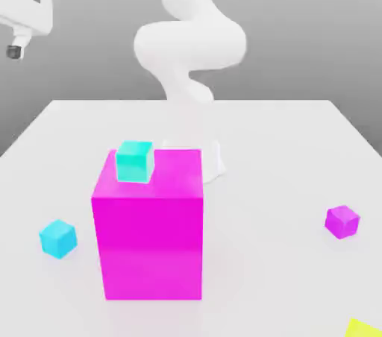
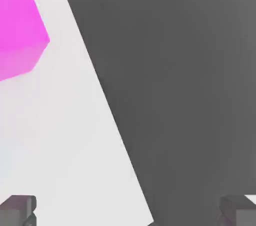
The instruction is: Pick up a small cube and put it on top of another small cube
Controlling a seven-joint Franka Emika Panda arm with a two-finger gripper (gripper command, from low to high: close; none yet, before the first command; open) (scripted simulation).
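Hand (image 2: 127, 212) wide open, gripping nothing; sky-blue cube (image 1: 57, 238) sits lower left on bench (image 1: 283, 149), beside big magenta block (image 1: 149, 231).

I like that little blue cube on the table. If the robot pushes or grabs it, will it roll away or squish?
The small cube probably won't roll: it sits flat on the table and has flat faces. It likely slides if pushed. Its sharp, straight edges suggest it is stiff, so squishing seems unlikely.

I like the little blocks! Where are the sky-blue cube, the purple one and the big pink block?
sky-blue cube (image 1: 57, 238), exterior view, front face
purple cube (image 1: 342, 221), exterior view, middle
big pink block (image 1: 148, 242), exterior view, front face
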